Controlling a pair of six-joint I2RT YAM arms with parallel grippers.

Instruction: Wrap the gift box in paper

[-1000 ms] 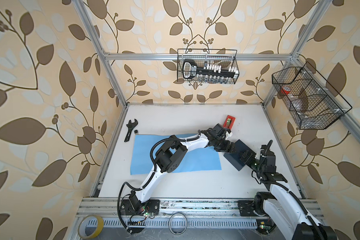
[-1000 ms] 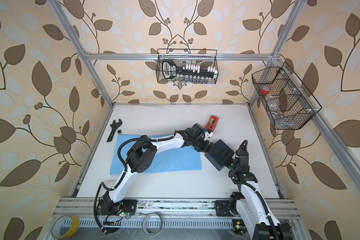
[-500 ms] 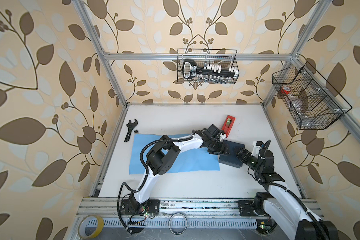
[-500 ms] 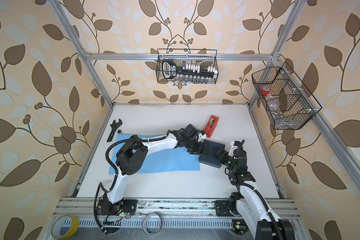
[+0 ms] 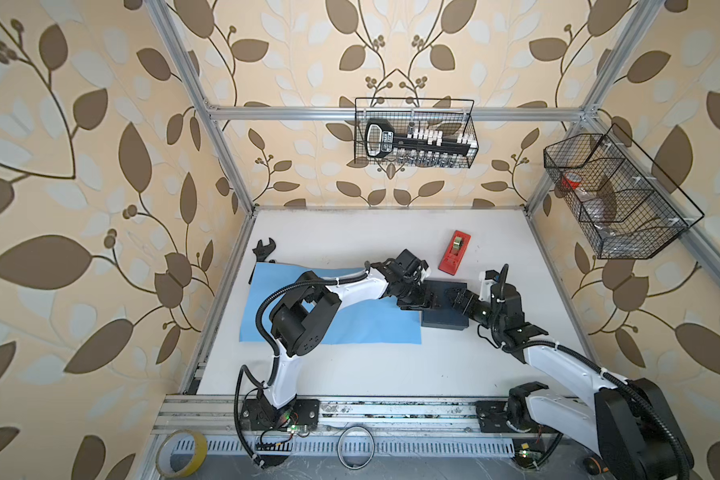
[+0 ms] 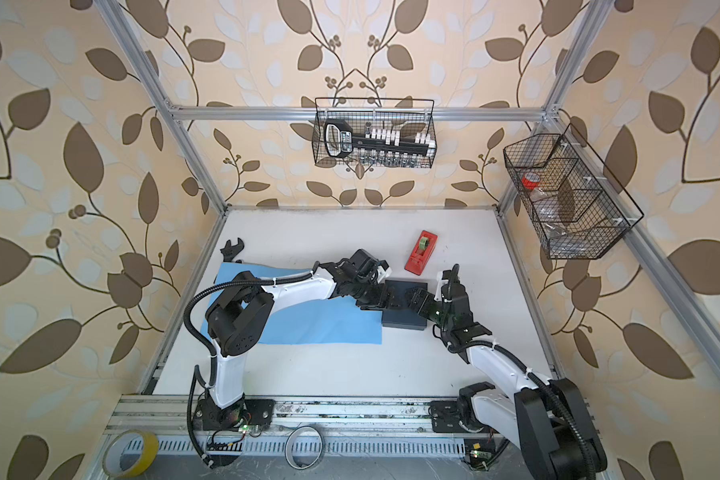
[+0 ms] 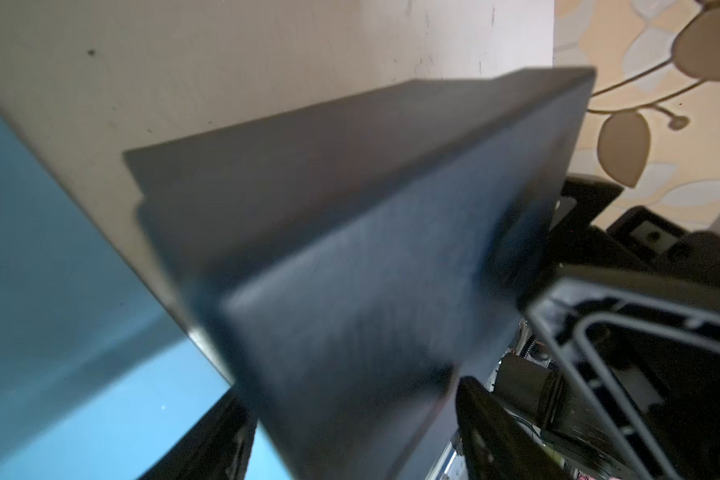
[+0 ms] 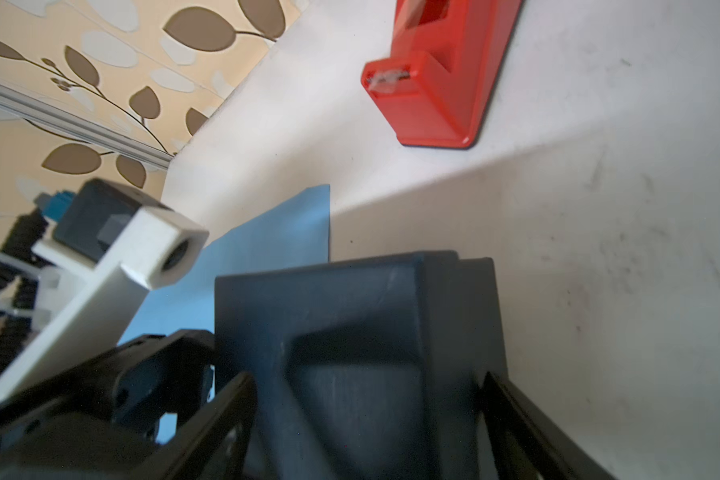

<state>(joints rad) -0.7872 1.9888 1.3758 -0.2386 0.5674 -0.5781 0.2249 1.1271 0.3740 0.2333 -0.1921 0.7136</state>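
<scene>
The gift box (image 5: 442, 322) sat at the right edge of the sky-blue paper (image 5: 362, 320), which lay flat on the white table (image 5: 350, 374). Whether the box touched the table could not be told. The left gripper (image 5: 431, 300) and the right gripper (image 5: 454, 297) met over it, each with jaws spread wide and clasping the box's sides. A red tape dispenser (image 5: 454, 252) stood nearby.

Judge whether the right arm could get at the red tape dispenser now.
Probably, once freed: the right gripper is clamped on the gift box, as is the left gripper. The tape dispenser lies close beside it, with nothing between.
</scene>
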